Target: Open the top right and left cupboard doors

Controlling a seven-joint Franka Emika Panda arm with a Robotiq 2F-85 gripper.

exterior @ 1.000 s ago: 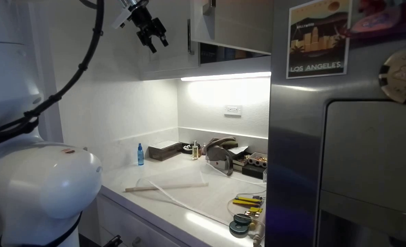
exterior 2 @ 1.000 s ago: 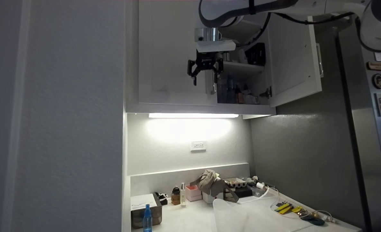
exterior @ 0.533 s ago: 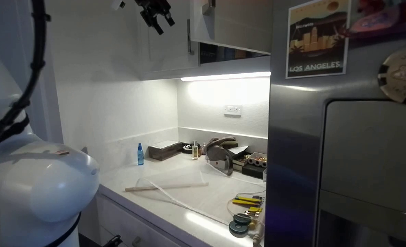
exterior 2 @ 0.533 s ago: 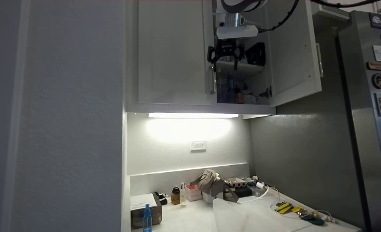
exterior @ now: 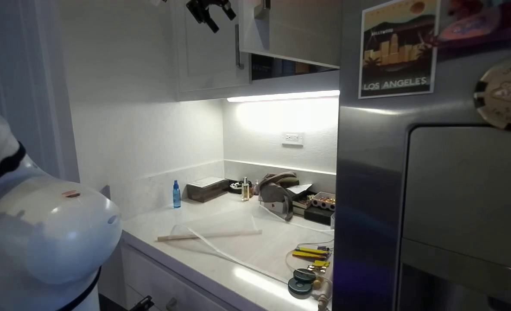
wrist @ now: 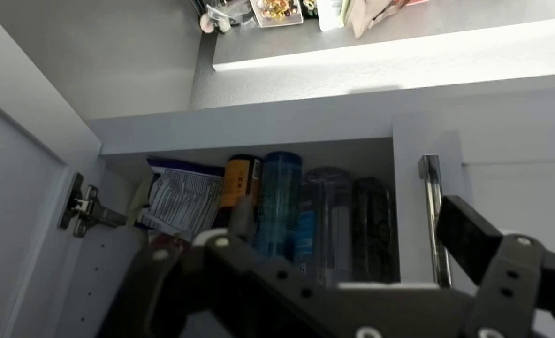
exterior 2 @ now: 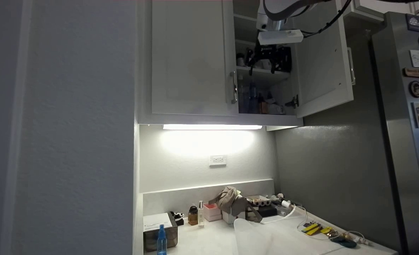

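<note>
The left cupboard door (exterior 2: pixel 190 56) is a flat white panel and stands shut. It has a vertical metal handle (exterior 2: pixel 234 88) at its right edge, which also shows in the wrist view (wrist: pixel 433 211). The right cupboard door (exterior 2: pixel 321 60) stands swung open towards the fridge; it also shows in the other views (exterior: pixel 305 32) (wrist: pixel 14 188). My gripper (exterior 2: pixel 262 71) is open and empty, in front of the open right compartment. In the wrist view its right finger (wrist: pixel 469 239) overlaps the handle; whether they touch I cannot tell. The gripper is partly cut off in an exterior view (exterior: pixel 222 21).
Bottles (wrist: pixel 279 202) and a packet (wrist: pixel 183 197) stand inside the open compartment. A hinge (wrist: pixel 87 211) joins the right door. The steel fridge (exterior: pixel 376 172) stands beside the cupboard. A counter (exterior: pixel 151 224) below holds a blue spray bottle (exterior: pixel 176 194), a cap and small boxes.
My gripper has moved right and somewhat up, from in front of the left door to in front of the open right compartment. It stayed open. Both doors have not moved.
</note>
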